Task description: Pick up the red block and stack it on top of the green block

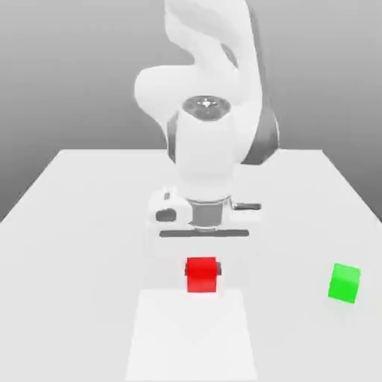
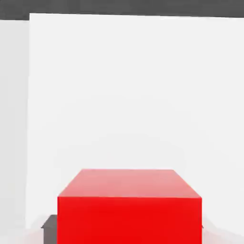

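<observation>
On the white table point(image 1: 74, 224) in the exterior view there's one red block point(image 1: 201, 274), one green block point(image 1: 344, 283) and one arm point(image 1: 213, 142). The red block sits directly under the gripper point(image 1: 202, 262), dark fingers by its two sides, but the hand isn't clamped on it. The green block is well apart, off to the exterior view's right. The arm's bulk hides most of the fingers, and whether the red block is off the table is hard to tell.

Over to the hand view: one red block point(image 2: 129, 205) again, close up, its lower part cut off by the frame. A dark finger point(image 2: 49, 222) peeks out beside it, not pressed against its side.
</observation>
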Robot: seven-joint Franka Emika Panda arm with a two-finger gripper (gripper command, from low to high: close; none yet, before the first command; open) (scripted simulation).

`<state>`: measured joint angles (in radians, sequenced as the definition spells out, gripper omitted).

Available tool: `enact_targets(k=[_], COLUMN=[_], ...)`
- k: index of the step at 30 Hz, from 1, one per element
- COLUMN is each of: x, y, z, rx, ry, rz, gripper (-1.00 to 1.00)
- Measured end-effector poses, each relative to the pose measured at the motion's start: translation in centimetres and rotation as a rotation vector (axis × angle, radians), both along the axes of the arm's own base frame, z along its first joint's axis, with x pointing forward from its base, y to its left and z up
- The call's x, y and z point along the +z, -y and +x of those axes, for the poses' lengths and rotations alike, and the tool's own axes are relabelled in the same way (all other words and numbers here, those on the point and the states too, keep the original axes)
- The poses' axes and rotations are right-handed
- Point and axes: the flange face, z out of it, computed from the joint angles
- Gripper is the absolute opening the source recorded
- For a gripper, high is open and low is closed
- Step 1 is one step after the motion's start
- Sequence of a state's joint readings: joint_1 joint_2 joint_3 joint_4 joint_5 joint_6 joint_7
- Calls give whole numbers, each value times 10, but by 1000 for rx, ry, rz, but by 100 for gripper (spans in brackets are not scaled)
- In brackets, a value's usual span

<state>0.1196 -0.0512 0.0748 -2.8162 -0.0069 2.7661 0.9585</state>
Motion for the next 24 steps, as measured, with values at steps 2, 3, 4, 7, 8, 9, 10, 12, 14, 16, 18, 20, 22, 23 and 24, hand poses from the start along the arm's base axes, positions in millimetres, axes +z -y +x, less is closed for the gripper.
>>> enact_targets(k=[2, 3, 4, 7, 8, 9, 10, 12, 14, 16, 18, 20, 22, 23, 24], x=[4, 6, 8, 13, 15, 17, 19, 23, 23, 11, -7, -27, -34, -34, -34], y=[-35, -53, -71, -124, -141, -158, -175, -209, -238, -247, -235, -234, -234, -234, -234], z=[-1, -3, -6, -19, -26, -33, -41, -60, -81, -86, -72, -72, -73, -73, -73], rx=[2, 3, 4, 6, 7, 7, 8, 9, 24, 28, -20, -22, -22, -22, -22], ry=[1, 1, 2, 2, 2, 2, 2, 0, 0, 1, 2, 1, 0, 0, 0], rz=[-1, -1, -1, 0, 1, 2, 2, 5, 7, 7, 8, 7, 7, 7, 7], gripper=[-100, -100, -100, -100, -100, -100, -100, -100, -100, -100, -100, -100, 100, 100, 100])
